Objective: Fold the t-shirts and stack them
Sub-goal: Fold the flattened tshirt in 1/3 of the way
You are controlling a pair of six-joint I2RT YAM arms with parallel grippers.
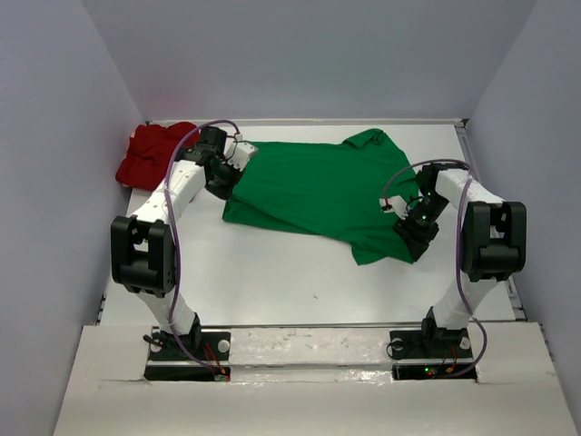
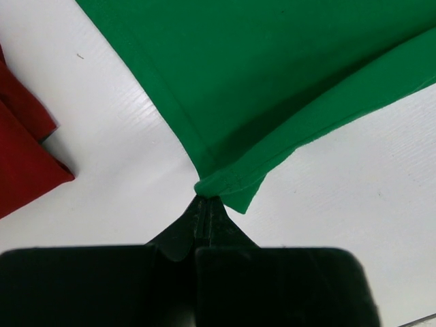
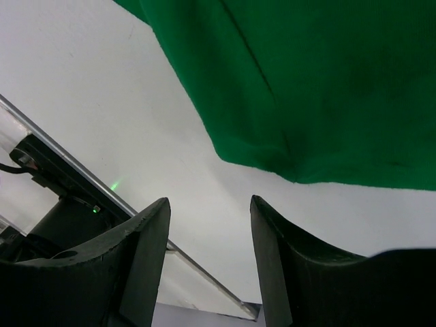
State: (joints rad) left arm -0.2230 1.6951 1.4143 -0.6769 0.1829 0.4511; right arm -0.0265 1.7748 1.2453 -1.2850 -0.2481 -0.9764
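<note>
The green t-shirt (image 1: 318, 195) lies spread, a little rumpled, across the middle of the white bench (image 1: 272, 282), reaching from centre out toward 1 o'clock, where a sleeve (image 1: 374, 141) points at the back wall. Its 9 o'clock edge is gathered to a point where the left claw (image 2: 206, 201) is clamped tight on a hem corner, lifting that cloth slightly off the bench. At the shirt's 4 o'clock corner the right claw (image 3: 210, 204) stands with its jaws apart and nothing between them, the green edge just beyond its tips. The red t-shirt (image 1: 150, 156) sits crumpled in the bench's 10 o'clock corner, apart from the green one.
</note>
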